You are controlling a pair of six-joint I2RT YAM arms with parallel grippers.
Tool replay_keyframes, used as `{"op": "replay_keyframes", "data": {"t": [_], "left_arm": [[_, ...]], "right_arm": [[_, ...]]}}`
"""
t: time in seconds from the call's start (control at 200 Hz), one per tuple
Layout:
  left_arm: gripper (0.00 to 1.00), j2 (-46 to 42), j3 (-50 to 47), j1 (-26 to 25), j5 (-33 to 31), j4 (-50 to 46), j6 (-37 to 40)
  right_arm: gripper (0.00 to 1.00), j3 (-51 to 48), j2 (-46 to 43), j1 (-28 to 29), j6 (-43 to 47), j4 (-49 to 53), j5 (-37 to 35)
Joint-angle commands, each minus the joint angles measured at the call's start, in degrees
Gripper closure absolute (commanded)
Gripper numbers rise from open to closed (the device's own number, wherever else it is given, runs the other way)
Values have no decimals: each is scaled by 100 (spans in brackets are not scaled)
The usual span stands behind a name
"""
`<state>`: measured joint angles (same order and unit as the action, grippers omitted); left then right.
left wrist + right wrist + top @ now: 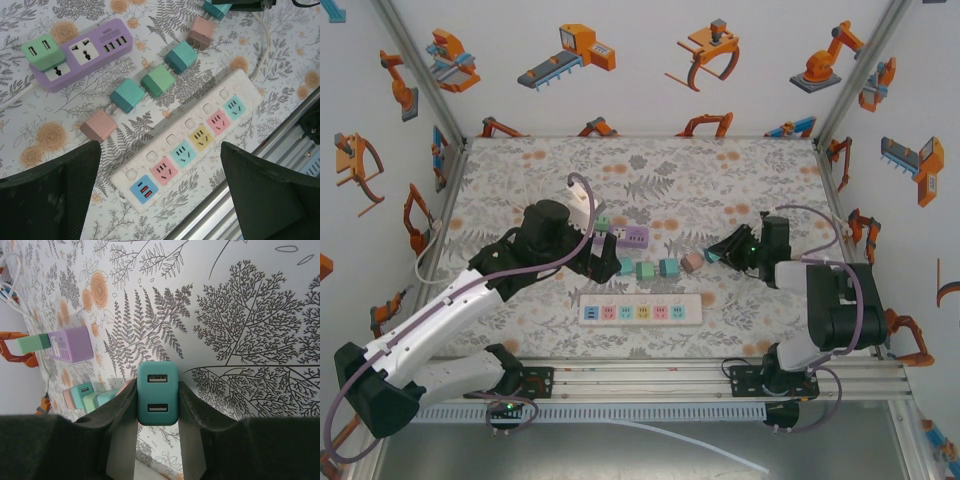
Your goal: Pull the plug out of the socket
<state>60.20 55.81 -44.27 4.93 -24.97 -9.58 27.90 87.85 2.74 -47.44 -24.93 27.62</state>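
My right gripper [158, 407] is clamped on a teal USB charger [157, 382], pads on its two flat sides, ports facing my wrist cam. It's clear of any socket, over the fern-print mat near the row of loose chargers [157, 82]. I'd guess it's a light, hard plastic cube with smooth sides, so probably slippery unless I squeeze square on the flats. My left gripper [160, 150] is spread wide, holding nothing, above the table by the purple strip. One green charger [42, 51] sits plugged into the purple socket strip [102, 31]. Probably next: same side grip, straight pull.
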Motion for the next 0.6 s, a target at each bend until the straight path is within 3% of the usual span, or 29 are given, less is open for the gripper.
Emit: {"op": "replay_keyframes", "data": {"t": [0.0,0.406,0.526,0.596], "left_arm": [[3,26,-62,-23,-179,-62,107],[3,-28,-153,-23,-288,-52,24],[3,-70,-174,-24,-375,-60,22],[3,-83,-176,-25,-447,-69,18]], "right_arm": [[61,-166,61,-28,253,32,-19],[44,-127,-49,-20,253,435,-289],[25,-84,-318,-21,335,879,-608],[20,-66,-552,-19,412,1094,-755]]}}
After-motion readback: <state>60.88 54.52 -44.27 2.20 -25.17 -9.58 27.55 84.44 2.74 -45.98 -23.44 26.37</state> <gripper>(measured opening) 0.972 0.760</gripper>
